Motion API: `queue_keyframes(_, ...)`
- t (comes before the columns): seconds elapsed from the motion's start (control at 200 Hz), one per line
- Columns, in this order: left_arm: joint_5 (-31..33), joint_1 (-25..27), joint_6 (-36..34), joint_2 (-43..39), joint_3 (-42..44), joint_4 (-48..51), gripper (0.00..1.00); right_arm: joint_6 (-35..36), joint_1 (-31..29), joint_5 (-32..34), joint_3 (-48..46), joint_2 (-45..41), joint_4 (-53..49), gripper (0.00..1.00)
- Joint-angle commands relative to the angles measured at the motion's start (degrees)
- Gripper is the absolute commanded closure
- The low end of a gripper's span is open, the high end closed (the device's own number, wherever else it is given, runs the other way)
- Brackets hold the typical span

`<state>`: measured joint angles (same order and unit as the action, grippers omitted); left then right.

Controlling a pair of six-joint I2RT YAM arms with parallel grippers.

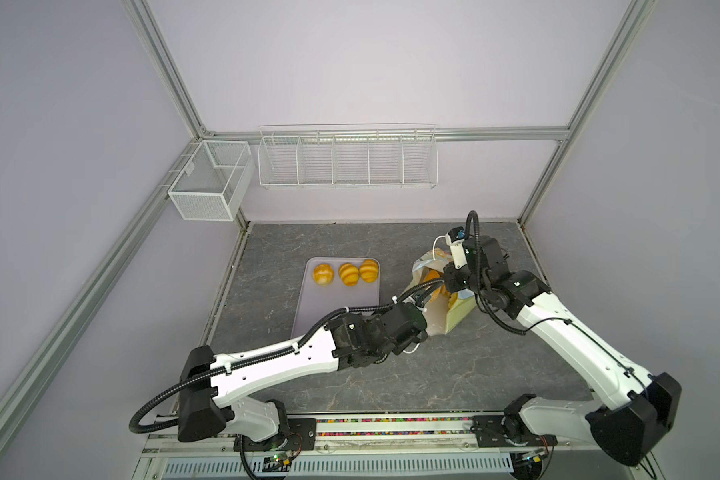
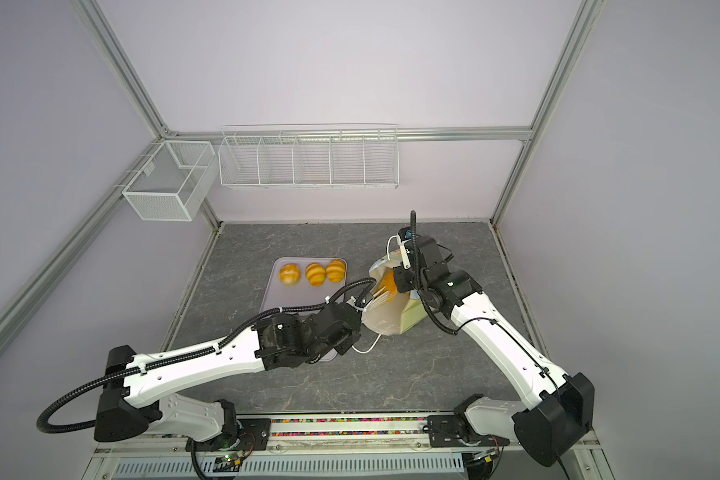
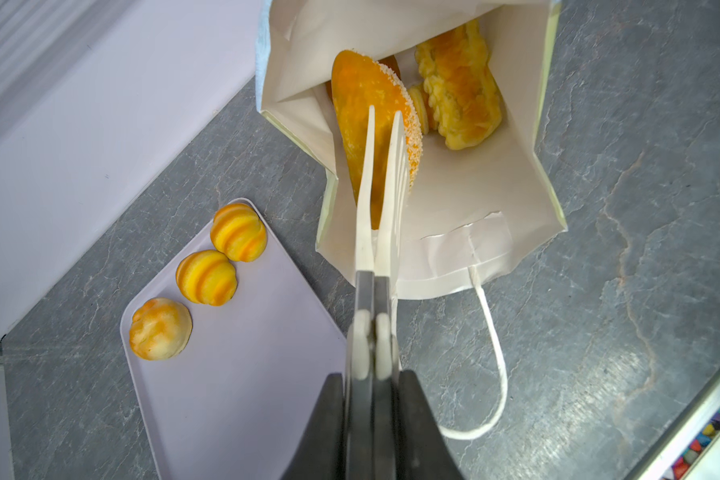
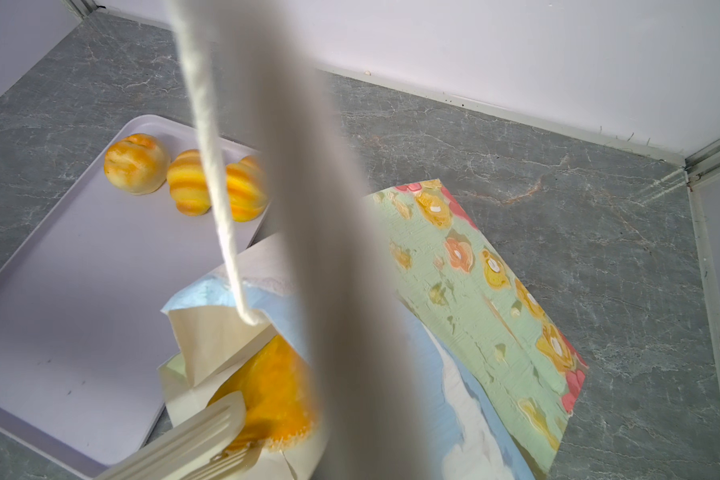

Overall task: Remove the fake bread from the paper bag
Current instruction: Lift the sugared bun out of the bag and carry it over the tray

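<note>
three golden buns [image 1: 348, 274] are sitting in a row at the far end of the pale tray [image 1: 337, 307]. just right of it, the left gripper [image 3: 384, 112] is reaching into the tilted paper bag [image 3: 474, 199], its white jaws drawn almost together over the speckled oval bread [image 3: 358, 95], with a long ridged loaf [image 3: 458, 83] lying beside it. the right gripper [image 1: 449, 241] is holding the bag by its side near the mouth

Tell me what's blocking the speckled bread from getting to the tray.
Only the paper bag itself: its side wall stands between the speckled bread and the tray. The mouth, facing the left gripper, is open with nothing visible across it, so lifting out that way looks clear.
</note>
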<state>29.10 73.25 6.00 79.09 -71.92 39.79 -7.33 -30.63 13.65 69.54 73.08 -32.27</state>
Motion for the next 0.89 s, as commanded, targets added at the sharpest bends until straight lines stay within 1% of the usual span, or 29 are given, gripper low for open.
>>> queue_keyframes(0.0, -0.76, -0.12, 1.47, -3.56, 0.8, -0.58, 1.0, -0.97, -0.1, 0.75, 1.04, 1.09, -0.41, 0.94)
queue_keyframes(0.185, -2.64, -0.9, 3.36, -9.31, 4.64, -0.09, 1.0, -0.7, -0.02, 1.17, 2.22, 2.2, -0.46, 0.93)
queue_keyframes(0.385, -4.53, -1.52, 6.21, -18.17, 9.5, -0.86, 1.0, -0.56, 0.09, 1.15, 3.65, 4.47, -0.3, 0.94)
queue_keyframes(0.63, -4.57, -4.17, 10.85, -26.68, 12.88, -0.15, 1.0, -0.81, 0.06, 1.05, 4.41, 5.71, -0.15, 0.93)
queue_keyframes(0.68, -5.11, -5.38, 11.99, -27.95, 13.41, -0.06, 1.0, -0.7, 0.06, 1.2, 4.46, 5.73, -0.15, 0.93)
queue_keyframes(0.75, -7.75, -8.68, 13.92, -29.3, 14.28, -0.06, 1.0, -0.74, 0.05, 1.45, 4.35, 5.51, -0.33, 0.93)
queue_keyframes(0.83, -11.65, -13.42, 16.67, -30.84, 16.01, -0.49, 1.0, -0.68, 0.05, 1.55, 4.2, 5.25, -0.51, 0.93)
queue_keyframes(0.89, -16.18, -17.42, 18.4, -31.81, 17.82, -1.36, 1.0, -0.82, 0.09, 1.54, 4.01, 4.97, -0.67, 0.93)
